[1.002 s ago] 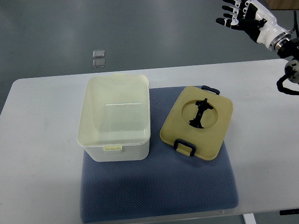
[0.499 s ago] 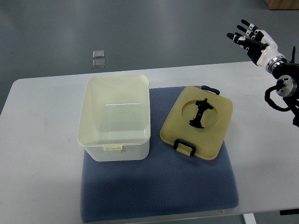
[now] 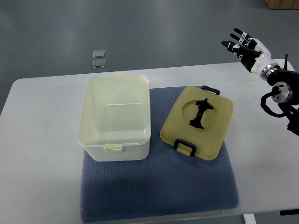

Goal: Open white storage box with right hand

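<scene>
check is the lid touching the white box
Apart. The top view shows a strip of blue mat between the lid and the white box.

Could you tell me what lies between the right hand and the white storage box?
In the top view, the lid lies on the blue mat between the right hand and white storage box.

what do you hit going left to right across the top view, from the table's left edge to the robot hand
table → white storage box → lid lying on the blue mat → right robot hand, fingers spread, holding nothing, above the table's far right corner
</scene>
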Robot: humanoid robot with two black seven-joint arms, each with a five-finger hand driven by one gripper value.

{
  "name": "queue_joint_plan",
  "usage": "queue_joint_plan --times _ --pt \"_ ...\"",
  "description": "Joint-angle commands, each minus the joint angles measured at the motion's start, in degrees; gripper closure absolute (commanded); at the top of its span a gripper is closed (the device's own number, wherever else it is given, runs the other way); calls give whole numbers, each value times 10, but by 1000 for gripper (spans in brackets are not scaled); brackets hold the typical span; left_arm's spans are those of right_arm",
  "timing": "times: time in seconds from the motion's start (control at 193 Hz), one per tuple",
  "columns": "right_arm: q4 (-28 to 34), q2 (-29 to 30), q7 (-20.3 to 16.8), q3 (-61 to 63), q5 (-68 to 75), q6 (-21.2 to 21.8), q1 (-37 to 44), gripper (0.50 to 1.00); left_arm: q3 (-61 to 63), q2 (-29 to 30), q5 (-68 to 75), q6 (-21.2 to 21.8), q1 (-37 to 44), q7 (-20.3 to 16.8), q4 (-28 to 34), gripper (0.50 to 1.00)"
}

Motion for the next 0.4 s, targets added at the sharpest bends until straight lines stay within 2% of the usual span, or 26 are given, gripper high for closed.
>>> queue_joint_plan --times 0.0,0.145,0.395 --pt "1 5 0 0 -3 -1 -6 585 0 0 0 0 0 0 0 500" --pt "0 40 10 3 -3 -10 -18 570 0 0 0 0 0 0 0 500" --pt "-1 46 19 4 -4 -5 -24 570 0 0 -1 0 0 0 0 500"
